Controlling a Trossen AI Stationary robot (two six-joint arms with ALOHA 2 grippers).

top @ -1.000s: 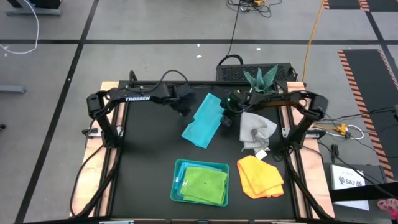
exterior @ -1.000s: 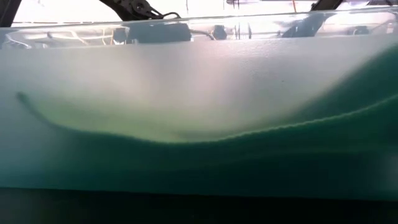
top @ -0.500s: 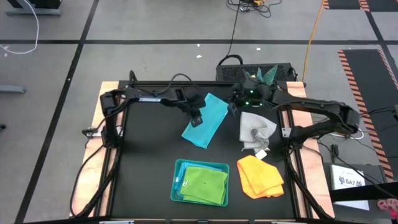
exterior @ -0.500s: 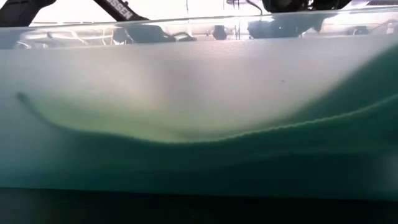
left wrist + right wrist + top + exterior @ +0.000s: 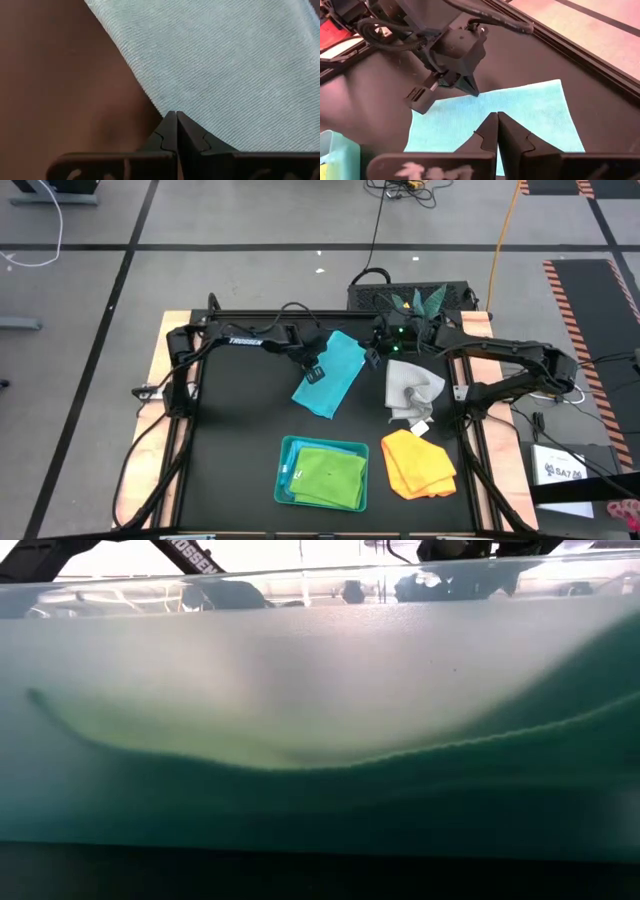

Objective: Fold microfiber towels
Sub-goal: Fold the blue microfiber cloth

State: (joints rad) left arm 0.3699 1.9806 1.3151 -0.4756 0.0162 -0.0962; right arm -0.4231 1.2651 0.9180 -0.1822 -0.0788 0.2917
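While both arms reach inward, left pincer (image 5: 316, 370) closed at turquoise towel (image 5: 331, 373) edge, right pincer (image 5: 375, 358) closed above.

Both arms are extended toward the table's far middle, with the left gripper (image 5: 176, 116) and right gripper (image 5: 497, 117) each closed, fingers pressed together.
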